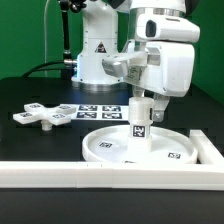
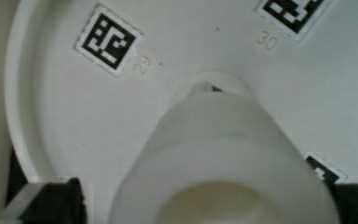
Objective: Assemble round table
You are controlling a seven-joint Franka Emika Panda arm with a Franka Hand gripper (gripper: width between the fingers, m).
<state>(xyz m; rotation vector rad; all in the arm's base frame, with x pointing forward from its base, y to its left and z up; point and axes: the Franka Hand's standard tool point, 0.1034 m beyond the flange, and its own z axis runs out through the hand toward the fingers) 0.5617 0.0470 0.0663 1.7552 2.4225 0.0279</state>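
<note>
The wide rimmed round disc (image 1: 112, 146) lies flat on the black table, near the front. The short thick cylinder leg (image 1: 139, 124) stands upright on it, towards the exterior view's right. My gripper (image 1: 140, 101) hangs straight over the leg's top, open, with a finger on each side. In the wrist view I look down the leg (image 2: 208, 150) onto the disc (image 2: 176, 45). The dark fingertips (image 2: 44, 202) flank the leg's hollow top, and my gripper (image 2: 202, 205) shows a gap on one side. The flat cross-shaped base piece (image 1: 40, 116) lies on the exterior view's left.
A long white border wall (image 1: 100, 172) runs along the table's front and turns back at the exterior view's right (image 1: 208, 148). The marker board (image 1: 98, 110) lies behind the disc. The arm's base (image 1: 95, 55) stands at the back.
</note>
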